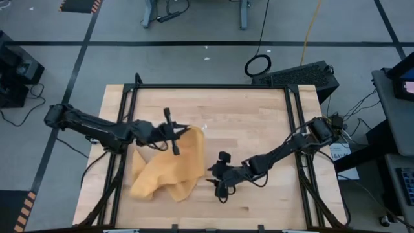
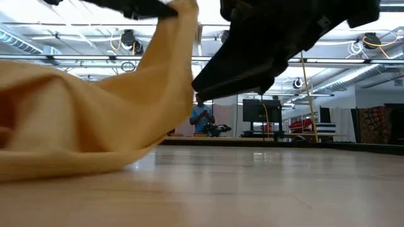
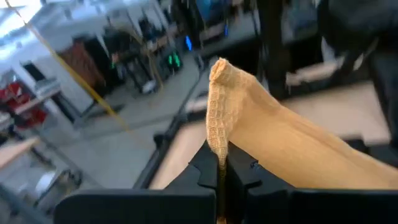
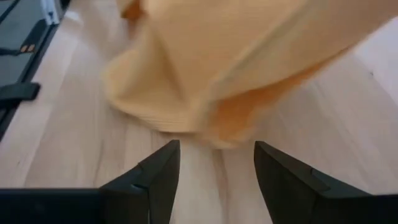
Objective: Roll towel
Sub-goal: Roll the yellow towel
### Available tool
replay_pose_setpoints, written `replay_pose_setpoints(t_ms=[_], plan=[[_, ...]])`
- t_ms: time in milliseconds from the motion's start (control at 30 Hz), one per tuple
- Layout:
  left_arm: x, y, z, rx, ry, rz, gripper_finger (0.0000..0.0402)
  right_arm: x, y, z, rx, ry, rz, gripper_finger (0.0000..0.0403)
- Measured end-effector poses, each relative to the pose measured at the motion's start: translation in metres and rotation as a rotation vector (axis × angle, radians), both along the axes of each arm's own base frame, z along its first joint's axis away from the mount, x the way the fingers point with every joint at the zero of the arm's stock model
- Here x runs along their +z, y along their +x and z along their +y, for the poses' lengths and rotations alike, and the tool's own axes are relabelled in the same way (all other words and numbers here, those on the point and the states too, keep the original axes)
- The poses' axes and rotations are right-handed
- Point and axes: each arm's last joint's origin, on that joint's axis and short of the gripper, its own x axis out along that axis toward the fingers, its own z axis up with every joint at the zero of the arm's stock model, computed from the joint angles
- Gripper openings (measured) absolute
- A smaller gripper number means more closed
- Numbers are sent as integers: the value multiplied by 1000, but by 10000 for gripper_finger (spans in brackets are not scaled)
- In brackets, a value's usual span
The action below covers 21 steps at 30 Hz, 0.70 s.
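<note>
The orange-yellow towel (image 1: 169, 167) lies crumpled on the left half of the wooden table, with one corner raised. My left gripper (image 1: 176, 134) is shut on that raised corner, above the table. The towel also shows in the low view (image 2: 95, 120), draped down from the lifted corner to a heap on the tabletop. My right gripper (image 1: 218, 182) is open and empty, just right of the towel's near edge; the towel shows in its wrist view (image 4: 224, 68) close beyond its fingers (image 4: 158, 171). My left gripper pinches the towel's corner (image 3: 219, 134) between its two shut fingers, and the corner's tip sticks out past the fingertips. The fingers reach level from the table's left. The corner is lifted clear; the cloth hangs slack from it down to the heap on the table.
Black frame rails (image 1: 213, 87) run along the table's far edge and sides. Bare wood (image 1: 259, 123) lies at the far right. A person (image 2: 201, 117) stands far back in the room beyond the table.
</note>
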Motion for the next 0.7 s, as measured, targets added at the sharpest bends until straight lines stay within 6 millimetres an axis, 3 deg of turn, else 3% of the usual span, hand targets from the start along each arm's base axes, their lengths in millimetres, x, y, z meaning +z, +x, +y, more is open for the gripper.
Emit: replay_pose_setpoints(t_ms=[233, 367, 567, 700], plan=[[38, -21, 0, -129, 16, -227, 2, 2, 16, -5, -23, -182, -185, 196], [54, -30, 0, -186, 11, -293, 2, 0, 16, -9, -26, -222, -158, 196], [69, -44, -4, -331, -61, -317, 2, -2, -11, 2, -41, -379, 54, 196], [72, -48, -7, -371, -96, -288, 2, 20, -18, 4, -100, -483, -15, 196]])
